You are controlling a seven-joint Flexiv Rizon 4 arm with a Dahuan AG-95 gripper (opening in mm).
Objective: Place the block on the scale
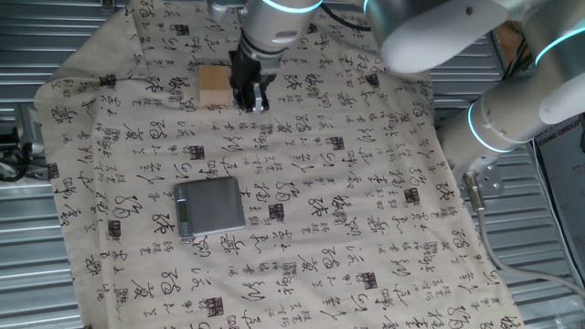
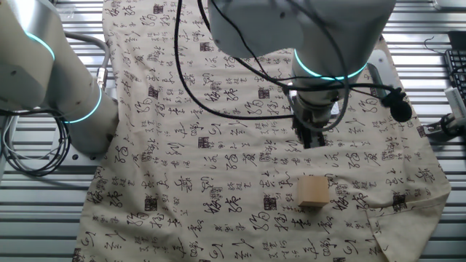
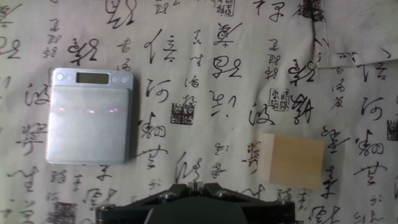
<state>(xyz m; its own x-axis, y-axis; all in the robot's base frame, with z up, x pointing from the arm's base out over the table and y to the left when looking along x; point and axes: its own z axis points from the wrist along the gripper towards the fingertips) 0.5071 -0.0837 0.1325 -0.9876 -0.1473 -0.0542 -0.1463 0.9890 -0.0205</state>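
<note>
The block (image 1: pixel 214 87) is a tan wooden cube lying on the printed cloth near the top, left of centre; it also shows in the other fixed view (image 2: pixel 313 191) and at lower right in the hand view (image 3: pixel 292 160). The scale (image 1: pixel 210 206), a flat grey square with a strip along one edge, lies nearer the cloth's middle, well apart from the block. In the hand view the scale (image 3: pixel 90 115) is at the left with its display strip on top. My gripper (image 1: pixel 249 97) hangs just right of the block, above the cloth, shut and empty. Its fingertips (image 3: pixel 196 185) sit together at the bottom edge.
A beige cloth (image 1: pixel 366 210) with black calligraphy covers the table, wrinkled near its edges. The arm's white links (image 1: pixel 512 110) stand at the right. Ribbed metal table surface (image 1: pixel 27 238) shows past the cloth. In the other fixed view the arm hides the scale.
</note>
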